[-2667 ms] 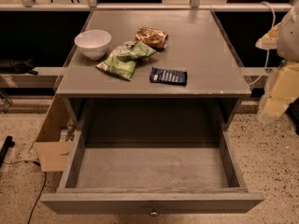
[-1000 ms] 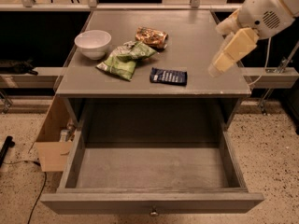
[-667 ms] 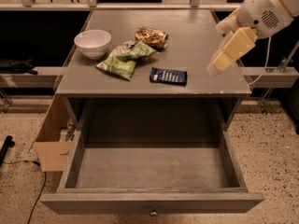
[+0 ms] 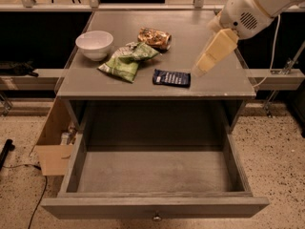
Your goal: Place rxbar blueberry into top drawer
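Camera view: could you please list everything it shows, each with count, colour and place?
rxbar blueberry: one, dark navy, front middle of the table top.
green bags: apparently two, green, overlapping, left of the bar.
orange-brown can: one, shiny, behind the green bags.
bowl: one, white, back left of the table top.
table: one, grey.
top drawer: one, grey, pulled open under the table top.
cardboard box: one, brown, on the floor left of the drawer.
arm: one, white, upper right.
hand: one, cream, over the table just right of the bar.
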{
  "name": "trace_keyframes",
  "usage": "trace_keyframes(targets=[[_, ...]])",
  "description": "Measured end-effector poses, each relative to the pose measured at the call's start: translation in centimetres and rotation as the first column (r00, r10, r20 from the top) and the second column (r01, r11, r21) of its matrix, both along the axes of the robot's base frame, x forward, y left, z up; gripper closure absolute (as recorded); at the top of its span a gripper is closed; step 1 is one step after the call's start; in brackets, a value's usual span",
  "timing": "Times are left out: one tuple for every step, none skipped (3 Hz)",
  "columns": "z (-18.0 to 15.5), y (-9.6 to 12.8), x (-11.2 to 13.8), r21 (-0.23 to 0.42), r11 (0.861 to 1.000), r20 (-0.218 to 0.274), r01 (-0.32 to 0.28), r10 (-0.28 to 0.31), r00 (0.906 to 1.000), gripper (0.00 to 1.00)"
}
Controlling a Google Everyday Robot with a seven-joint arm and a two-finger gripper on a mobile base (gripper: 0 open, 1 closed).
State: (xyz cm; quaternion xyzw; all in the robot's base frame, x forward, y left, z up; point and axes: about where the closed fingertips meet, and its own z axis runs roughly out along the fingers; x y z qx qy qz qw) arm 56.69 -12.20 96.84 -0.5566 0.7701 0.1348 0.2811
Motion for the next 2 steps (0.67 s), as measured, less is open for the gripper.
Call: trace_keyframes(targets=[[-1.0,0.9,1.3,-0.003,1.0,0.001,0.021,-0.021,0.9998,0.0],[-2.6,1.4,3.2,-0.015,0.999,0.004,0.042,-0.042,0.9991,0.0]])
